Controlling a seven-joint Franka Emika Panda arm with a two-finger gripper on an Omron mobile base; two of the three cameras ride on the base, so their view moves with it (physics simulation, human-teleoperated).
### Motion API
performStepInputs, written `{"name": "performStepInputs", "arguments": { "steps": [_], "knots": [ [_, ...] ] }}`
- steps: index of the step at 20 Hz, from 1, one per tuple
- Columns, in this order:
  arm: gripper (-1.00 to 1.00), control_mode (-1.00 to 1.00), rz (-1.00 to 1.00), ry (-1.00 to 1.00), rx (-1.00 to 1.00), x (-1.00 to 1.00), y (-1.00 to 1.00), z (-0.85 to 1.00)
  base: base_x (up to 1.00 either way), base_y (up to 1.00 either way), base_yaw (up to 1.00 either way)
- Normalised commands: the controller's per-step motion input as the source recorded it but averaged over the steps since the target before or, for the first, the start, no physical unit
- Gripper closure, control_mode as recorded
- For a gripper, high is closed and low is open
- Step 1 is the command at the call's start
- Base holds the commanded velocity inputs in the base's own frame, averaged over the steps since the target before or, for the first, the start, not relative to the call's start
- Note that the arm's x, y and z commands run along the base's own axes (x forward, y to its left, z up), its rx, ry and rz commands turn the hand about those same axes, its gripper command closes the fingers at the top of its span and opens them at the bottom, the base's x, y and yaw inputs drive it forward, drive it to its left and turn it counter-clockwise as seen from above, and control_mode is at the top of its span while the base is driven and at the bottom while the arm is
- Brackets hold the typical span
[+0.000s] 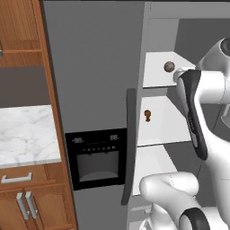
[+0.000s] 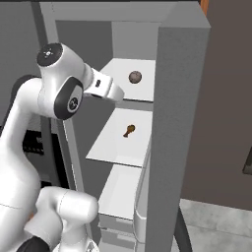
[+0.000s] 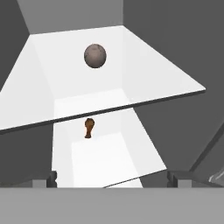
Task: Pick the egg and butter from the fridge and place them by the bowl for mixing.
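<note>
Inside the open fridge (image 1: 96, 67) I see white shelves. On the upper shelf (image 2: 123, 86) sits the egg (image 3: 95, 56), a dark grey-brown ball, alone toward the back. One shelf below, on the middle shelf (image 2: 118, 142), stands a small brown stalked mushroom-like item (image 3: 89, 127). From the hand view my tool (image 3: 111, 178) has its tips spread wide, one at each lower corner, gripping nothing and touching nothing. It hangs in front of the upper shelf, well apart from the egg. Beside the fridge I see a marble desk (image 1: 24, 132) over wooden cabinets (image 1: 31, 197).
</note>
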Motion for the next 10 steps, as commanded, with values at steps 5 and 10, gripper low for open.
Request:
{"name": "performStepInputs", "arguments": {
  "steps": [5,10],
  "knots": [
    [-1.00,-1.00,0.01,0.00,0.00,0.43,-0.03,0.13,0.00,0.00,0.00],
    [-1.00,-1.00,0.07,0.00,0.00,0.47,-0.12,0.00,0.00,0.00,0.00]
  ]
}}
